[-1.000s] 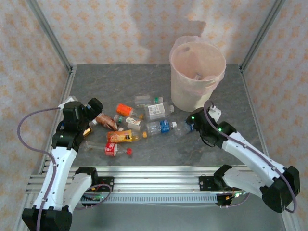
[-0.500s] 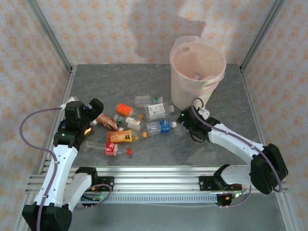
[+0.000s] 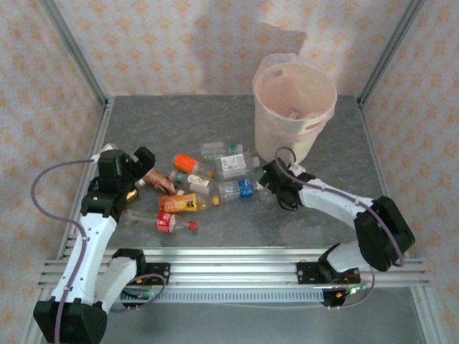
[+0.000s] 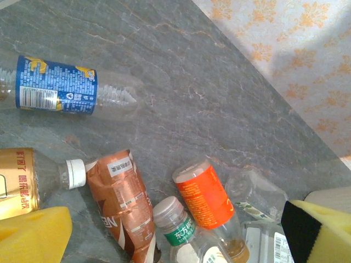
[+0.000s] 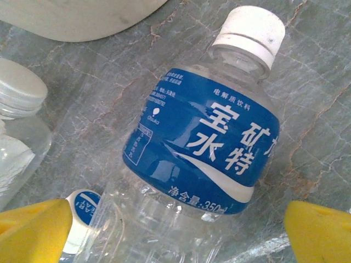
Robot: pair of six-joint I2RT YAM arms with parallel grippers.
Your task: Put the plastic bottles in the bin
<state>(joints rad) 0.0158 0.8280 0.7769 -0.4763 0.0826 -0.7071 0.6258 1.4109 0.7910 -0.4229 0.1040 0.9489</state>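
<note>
From above I see one table [image 3: 330,215] of grey stone. One bin [image 3: 287,140] stands near its far right corner, with a pink bag in it. The plastic bottles [image 3: 204,183] lie in a loose pile in the middle of the table, a bit to the left. I count eight there: one orange, one brown, one with a green cap, one yellow, one red, one blue and two clear. My left claw [image 3: 140,160] is at the left side of the pile, just beside the brown bottle [image 3: 158,179]. My right claw [image 3: 270,184] is at the right side of the pile, at the blue bottle [image 3: 240,188], near the foot of the bin. From my left wrist, my left claw [image 4: 175,235] is wide open and holds nothing. Its two yellow pads [image 4: 33,235] sit in the bottom corners. I count six bottles here, blue, gold, brown, green cap, orange and clear, plus a bit of one more at the bottom edge. From my right wrist, my right claw [image 5: 175,230] is wide open too. The blue bottle [image 5: 203,148] with its white cap lies flat on the table between the two pads [image 5: 321,230], not squeezed. One clear bottle [image 5: 19,104] is at the left edge, one small blue and white cap [image 5: 82,205] is beside the left pad, and the bottom of the bin [image 5: 82,16] is at the top.
</note>
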